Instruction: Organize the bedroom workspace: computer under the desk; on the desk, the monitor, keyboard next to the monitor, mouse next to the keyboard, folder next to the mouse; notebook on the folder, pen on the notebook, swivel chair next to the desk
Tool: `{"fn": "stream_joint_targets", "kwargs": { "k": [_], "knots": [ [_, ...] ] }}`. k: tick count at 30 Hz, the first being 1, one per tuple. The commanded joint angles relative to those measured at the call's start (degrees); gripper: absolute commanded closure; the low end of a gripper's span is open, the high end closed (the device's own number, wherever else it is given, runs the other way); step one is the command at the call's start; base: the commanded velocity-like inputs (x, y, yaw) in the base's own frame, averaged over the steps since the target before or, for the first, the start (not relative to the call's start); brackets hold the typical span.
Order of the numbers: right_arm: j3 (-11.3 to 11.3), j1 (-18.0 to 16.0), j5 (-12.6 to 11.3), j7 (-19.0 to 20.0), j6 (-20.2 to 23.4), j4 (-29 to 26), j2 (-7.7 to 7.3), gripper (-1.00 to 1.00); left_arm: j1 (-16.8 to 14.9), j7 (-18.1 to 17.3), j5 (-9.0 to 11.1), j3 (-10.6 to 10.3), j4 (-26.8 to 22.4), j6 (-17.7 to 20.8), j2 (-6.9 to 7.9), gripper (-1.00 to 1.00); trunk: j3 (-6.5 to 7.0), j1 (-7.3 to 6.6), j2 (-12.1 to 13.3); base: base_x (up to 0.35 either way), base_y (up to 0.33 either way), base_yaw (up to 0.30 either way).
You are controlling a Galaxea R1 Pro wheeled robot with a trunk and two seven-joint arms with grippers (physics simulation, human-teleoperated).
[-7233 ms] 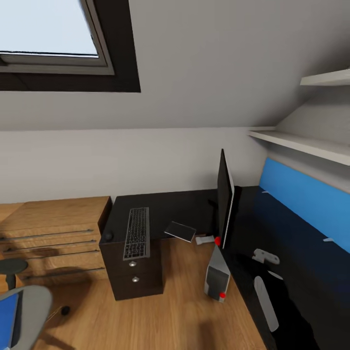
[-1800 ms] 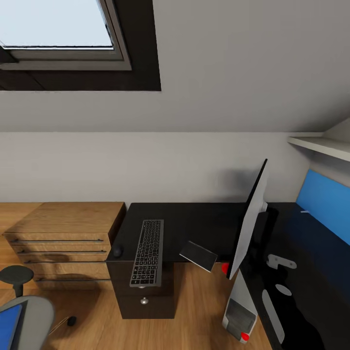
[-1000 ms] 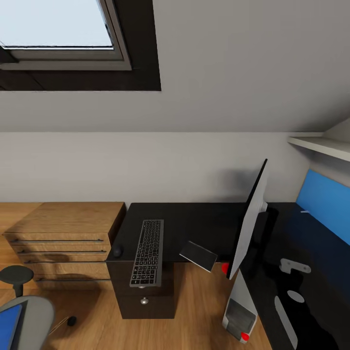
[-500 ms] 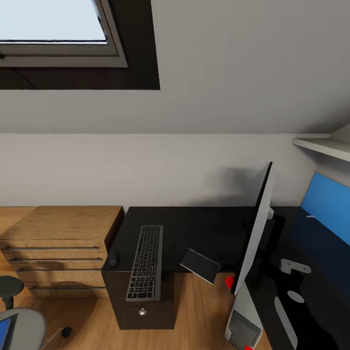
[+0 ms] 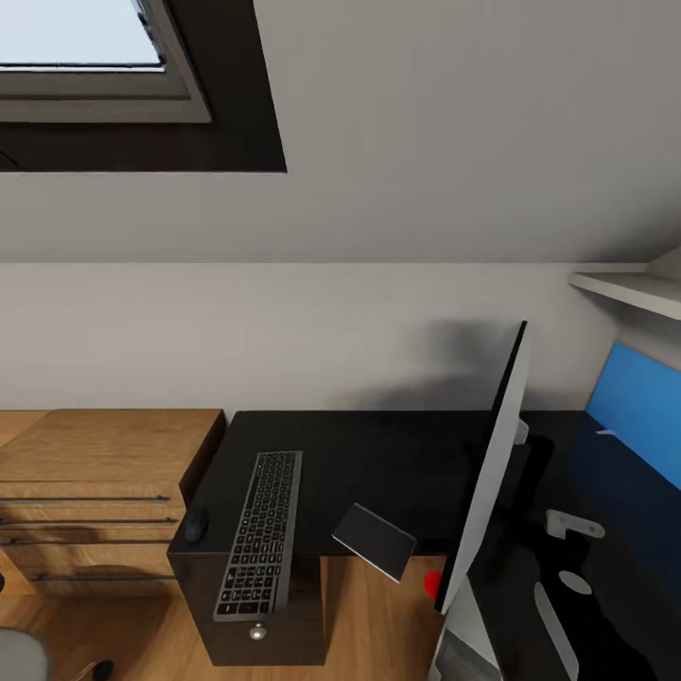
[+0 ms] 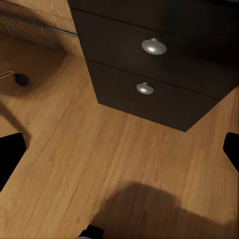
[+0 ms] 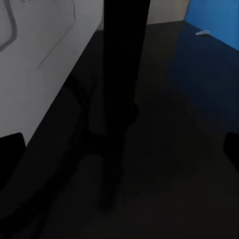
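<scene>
The black desk (image 5: 378, 454) is being seen across the lower middle and lower right of the head view, below a grey wall and a skylight (image 5: 85, 57) in the upper left. A light-wood chest (image 5: 95, 473) is standing just beside the desk at the lower left. The monitor (image 5: 487, 492) is standing edge-on on the desk at the right, its red light low at the corner. The keyboard (image 5: 257, 534) is lying on the desk above the drawers, and the notebook (image 5: 375, 541) is lying tilted over the desk's front edge, between keyboard and monitor. The small mouse (image 5: 196, 525) is resting on the desk just beside the keyboard. A bit of the swivel chair (image 5: 19, 657) is being shown in the bottom left corner.

The left pincer (image 6: 119, 149) is being held released over the wooden floor (image 6: 99, 164), facing the drawer knobs (image 6: 154, 47). The right pincer (image 7: 119, 149) is also spread wide, empty, above the desk near the monitor's stand (image 7: 119, 89).
</scene>
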Motion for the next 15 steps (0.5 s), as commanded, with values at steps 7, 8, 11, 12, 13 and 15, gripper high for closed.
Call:
{"fn": "stream_joint_targets", "kwargs": {
  "k": [7, 8, 11, 12, 13, 15],
  "knots": [
    [0.10, -0.03, -0.43, -0.22, 0.19, -0.04, -0.03, -1.00, -0.02, 0.19, 0.62, -0.22, -0.04, -0.34, 0.03, -1.00, -0.12, 0.05, -0.12, 0.032, -0.031, 0.000],
    [0.10, -0.03, -0.42, -0.22, 0.19, -0.01, -0.05, -1.00, -0.02, 0.18, 0.63, -0.22, -0.04, -0.33, 0.03, -1.00, -0.12, 0.05, -0.12, 0.019, -0.016, 0.000],
    [0.10, -0.03, -0.43, -0.22, 0.18, 0.33, -0.08, -1.00, -0.02, 0.18, 0.63, -0.22, -0.04, -0.33, 0.03, -1.00, -0.12, 0.05, -0.12, 0.073, -0.031, 0.000],
    [0.10, -0.03, -0.44, -0.22, 0.18, 0.53, -0.09, -1.00, -0.02, 0.18, 0.63, -0.22, -0.04, -0.34, 0.03, -1.00, -0.12, 0.05, -0.12, 0.149, -0.046, 0.000],
    [0.10, -0.03, -0.44, -0.22, 0.18, 0.76, -0.09, -1.00, -0.02, 0.18, 0.64, -0.22, -0.04, -0.35, 0.03, -1.00, -0.12, 0.05, -0.12, 0.183, -0.051, 0.000],
    [0.10, -0.06, -0.41, -0.22, 0.08, 1.56, -0.14, -1.00, -0.02, 0.18, 0.64, -0.23, -0.04, -0.37, 0.03, -1.00, -0.12, 0.05, -0.12, 0.229, -0.056, 0.000]
  ]
}}
